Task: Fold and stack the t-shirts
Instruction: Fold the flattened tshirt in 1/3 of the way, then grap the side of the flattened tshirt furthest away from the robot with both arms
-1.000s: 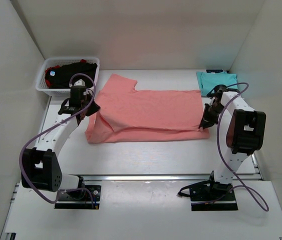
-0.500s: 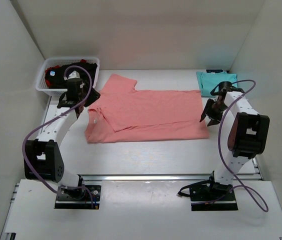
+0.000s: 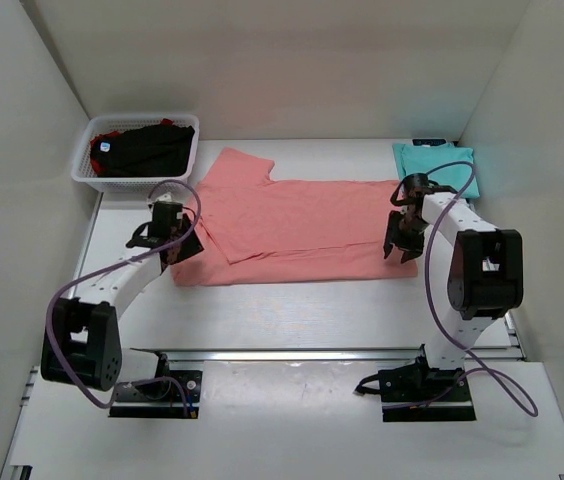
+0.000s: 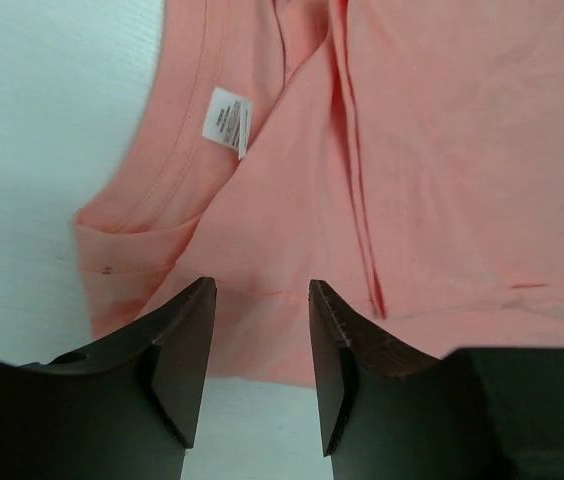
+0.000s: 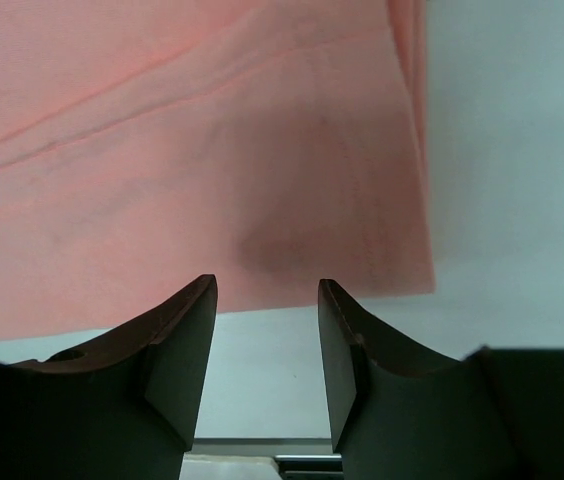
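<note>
My left gripper and right gripper stand parted, empty, above opposite ends of the pink shirt.

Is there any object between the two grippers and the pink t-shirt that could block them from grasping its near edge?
Nothing visible does. The left gripper and the right gripper both hang open directly over the near edge of the pink t-shirt, and neither wrist view shows any other object there.

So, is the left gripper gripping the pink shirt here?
No, the left gripper is open, with the pink shirt lying beneath it.
</note>
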You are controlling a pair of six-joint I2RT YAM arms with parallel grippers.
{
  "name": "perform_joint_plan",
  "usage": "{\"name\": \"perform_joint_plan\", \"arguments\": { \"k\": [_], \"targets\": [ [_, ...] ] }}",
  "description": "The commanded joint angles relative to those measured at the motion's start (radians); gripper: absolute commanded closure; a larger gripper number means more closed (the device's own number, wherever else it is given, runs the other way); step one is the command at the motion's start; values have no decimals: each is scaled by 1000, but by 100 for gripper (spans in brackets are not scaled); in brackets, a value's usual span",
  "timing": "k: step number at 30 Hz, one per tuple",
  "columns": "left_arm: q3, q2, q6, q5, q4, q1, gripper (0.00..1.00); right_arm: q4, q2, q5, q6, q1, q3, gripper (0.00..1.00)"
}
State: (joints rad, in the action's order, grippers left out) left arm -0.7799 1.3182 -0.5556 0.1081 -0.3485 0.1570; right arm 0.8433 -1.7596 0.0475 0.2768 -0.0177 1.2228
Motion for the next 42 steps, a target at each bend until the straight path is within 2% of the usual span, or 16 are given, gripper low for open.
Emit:
{"name": "perform_joint_plan", "arguments": {
  "k": [1,5,11,14,23,29,33,34,38,42],
  "targets": [
    [10,36,63,87,11,45,47,-70,46,-41,-10,-48,-5,57],
    [24,108,62,102,36,78,47,-115,19,-38,-10,-96,-28,57],
    [27,151,77,105,-66,105,53,-105,3,-17,-1,-110,-127,57],
    [77,99,62,76,-115,98,57,-98,41,11,12,-113,-198,58],
    [246,-171,-4,-19,-276,159,57,-52,150,52,27,-168,-388,56],
    [81,-249,-33,-65,-412,116,59,2,231,40,19,-141,-405,57],
    [-167,-228,-4,-53,-451,102,57,101,268,38,9,-120,-309,57],
    [-189,-218,5,-48,-442,99,55,111,276,43,15,-119,-257,57],
    [-355,-94,23,-48,-342,98,54,111,255,86,27,-99,-77,57],
    [-533,138,75,-7,-242,139,54,42,163,100,44,-90,44,57]
  ]
}}
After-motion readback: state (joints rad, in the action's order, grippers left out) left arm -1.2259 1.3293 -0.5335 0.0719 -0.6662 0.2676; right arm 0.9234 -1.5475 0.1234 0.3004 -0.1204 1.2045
